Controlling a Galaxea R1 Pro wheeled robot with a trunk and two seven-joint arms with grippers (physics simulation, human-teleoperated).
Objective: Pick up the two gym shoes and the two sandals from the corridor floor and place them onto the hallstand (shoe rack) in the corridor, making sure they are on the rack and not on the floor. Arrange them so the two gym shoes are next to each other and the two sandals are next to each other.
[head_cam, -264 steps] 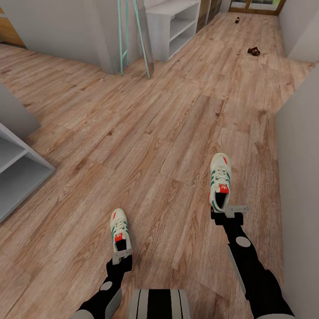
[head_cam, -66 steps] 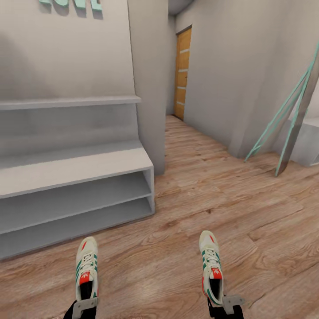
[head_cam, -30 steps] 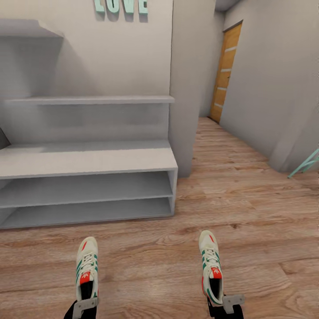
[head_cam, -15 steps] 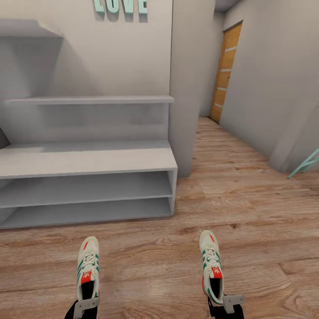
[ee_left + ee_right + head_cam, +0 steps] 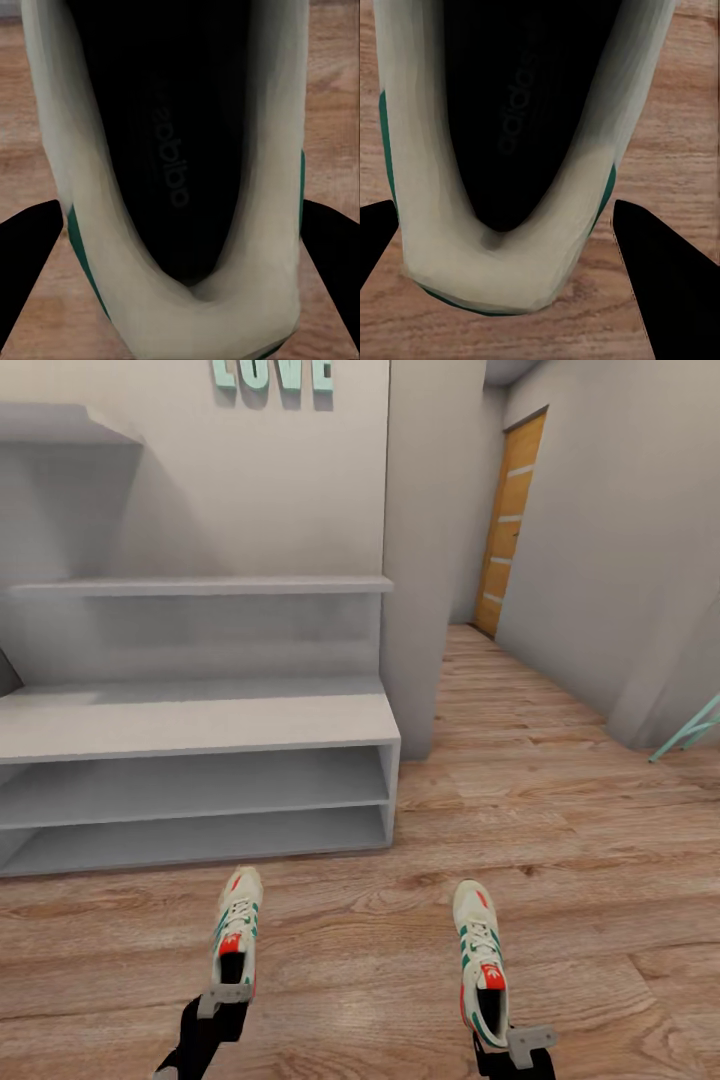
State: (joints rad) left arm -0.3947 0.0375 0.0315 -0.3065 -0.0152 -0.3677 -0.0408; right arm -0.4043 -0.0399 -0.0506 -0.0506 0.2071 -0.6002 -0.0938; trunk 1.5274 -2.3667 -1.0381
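**Left shoe heading for the rack**

Since half a second ago the left arm has pushed its gym shoe forward and a bit inward, so the left gym shoe (image 5: 236,933) now hangs closer to the hallstand (image 5: 200,725) than its twin. Right side hasn't budged: the right gym shoe (image 5: 479,962) sits in the same spot over the corridor floor (image 5: 560,840), toe pointing ahead.

Both shoes are held by the heel. The left gripper (image 5: 226,996) has its fingers pinched on the heel collar, and the left wrist view looks straight down into the dark insole with the cream heel rim between the black fingers. Same deal for the right gripper (image 5: 520,1042), clamped on the back of its shoe.

Rack is just ahead and to the left, all its shelves bare as far as I can see. No sandals around here.

My read: the base is parked and the reach has started, left shoe first. It's not over the rack yet though, so it needs more extension or a lift to clear the bench edge. Wherever it lands, leave room beside it for the second shoe.
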